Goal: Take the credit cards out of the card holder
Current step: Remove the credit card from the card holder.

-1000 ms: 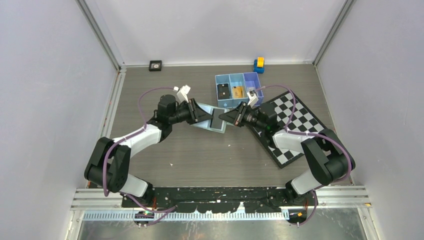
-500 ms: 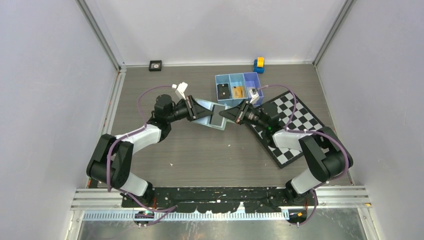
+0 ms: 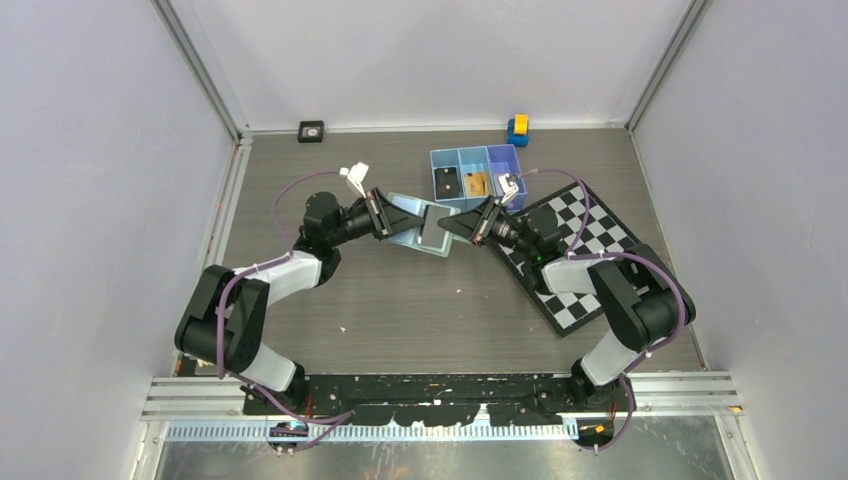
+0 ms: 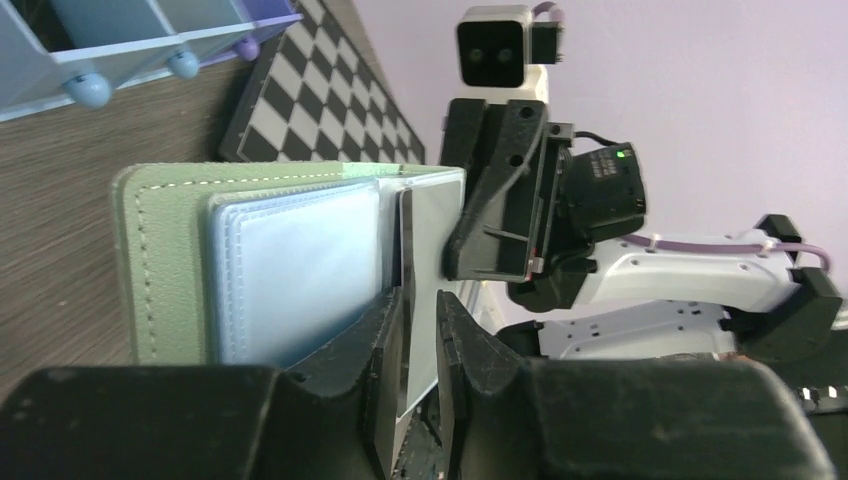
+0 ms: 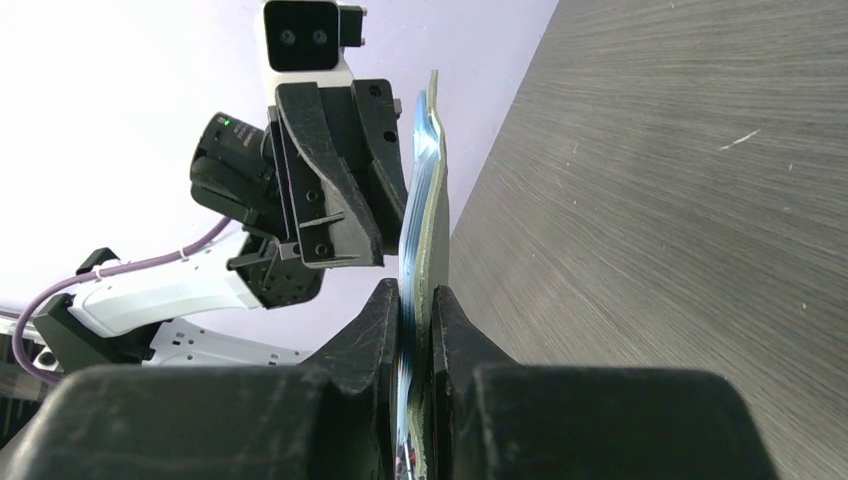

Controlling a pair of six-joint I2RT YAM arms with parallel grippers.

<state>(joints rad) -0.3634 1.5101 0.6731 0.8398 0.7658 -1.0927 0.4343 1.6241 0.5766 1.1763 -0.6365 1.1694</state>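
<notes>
The dark worktop carries a checkerboard behind the right fingers and a blue tray just beyond both sets of fingers. The green wallet, lying open, spans the gap between them. The left fingers are nearly closed, not yet gripping at the card slot, and the right fingers pinch the opposite edge. A black card and a gold card lie in the tray.

Left claw faces right claw, only the right clamped.
</notes>
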